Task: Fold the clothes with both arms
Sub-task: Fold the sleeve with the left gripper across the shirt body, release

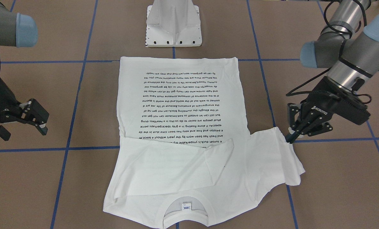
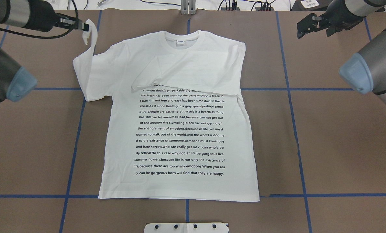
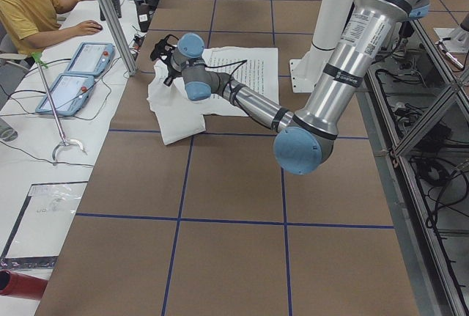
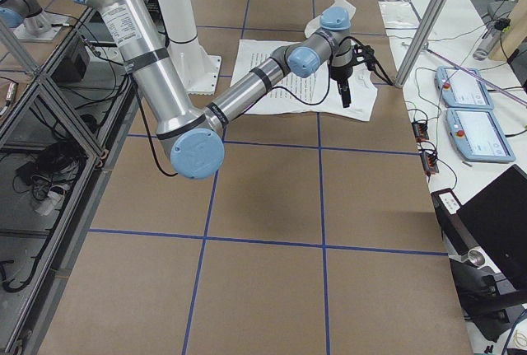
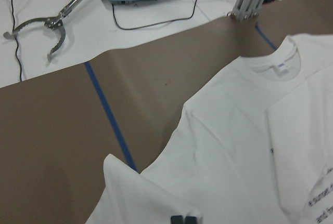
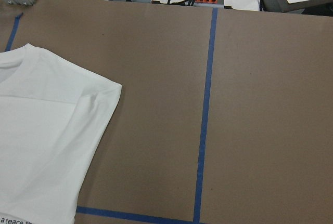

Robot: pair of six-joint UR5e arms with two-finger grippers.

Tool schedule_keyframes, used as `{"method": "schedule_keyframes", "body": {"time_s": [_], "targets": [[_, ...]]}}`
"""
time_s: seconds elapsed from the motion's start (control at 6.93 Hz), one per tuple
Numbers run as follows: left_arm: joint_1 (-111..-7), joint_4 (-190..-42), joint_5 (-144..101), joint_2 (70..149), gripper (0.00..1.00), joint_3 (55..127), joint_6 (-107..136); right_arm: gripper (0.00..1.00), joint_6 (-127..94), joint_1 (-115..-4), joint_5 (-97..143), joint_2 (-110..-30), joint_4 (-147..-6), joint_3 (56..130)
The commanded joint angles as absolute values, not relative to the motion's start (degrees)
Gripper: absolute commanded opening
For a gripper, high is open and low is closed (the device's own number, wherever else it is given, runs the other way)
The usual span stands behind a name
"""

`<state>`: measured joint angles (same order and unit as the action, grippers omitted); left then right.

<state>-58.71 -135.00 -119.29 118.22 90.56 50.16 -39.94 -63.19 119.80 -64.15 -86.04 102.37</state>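
Note:
The white short-sleeved T-shirt (image 2: 180,129) lies flat on the brown table, printed text up, collar (image 2: 182,38) at the far side. One sleeve is folded across the chest (image 2: 193,72). My left gripper (image 2: 79,26) is shut on the other sleeve (image 2: 88,30) and holds its end off the table. It also shows in the front view (image 1: 292,136). In the left wrist view its fingertips (image 5: 183,219) pinch white cloth. My right gripper (image 1: 22,130) is open and empty, above bare table beside the shirt; it also shows in the overhead view (image 2: 314,29).
The white pedestal base (image 1: 174,24) stands at the hem side of the shirt. Blue tape lines (image 2: 293,89) cross the table. A person (image 3: 29,8) sits at a side table with control pendants (image 3: 80,70). A metal grabber tool (image 5: 41,24) lies past the table edge.

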Motion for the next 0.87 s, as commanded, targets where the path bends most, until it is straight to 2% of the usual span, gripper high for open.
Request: {"method": "schedule_keyframes", "body": {"time_s": [0.0, 0.43, 0.58, 0.72], "targets": [[-50.0, -131.0, -111.0, 127.3, 0.0, 89.1, 61.7, 1.0, -40.2, -63.2, 119.8, -64.2, -86.0, 102.4], [-37.5, -130.2, -98.6, 139.0, 0.0, 78.2, 68.5, 1.0, -40.6, -63.2, 119.8, -64.2, -86.0, 102.5], [-34.3, -130.6, -97.5, 140.7, 0.04, 76.0, 68.6, 1.0, -40.6, -63.2, 119.8, -64.2, -86.0, 102.4], [-32.3, -132.1, -97.4, 140.7, 0.99, 76.0, 68.5, 1.0, -40.7, -63.2, 119.8, -64.2, -86.0, 102.5]]}}
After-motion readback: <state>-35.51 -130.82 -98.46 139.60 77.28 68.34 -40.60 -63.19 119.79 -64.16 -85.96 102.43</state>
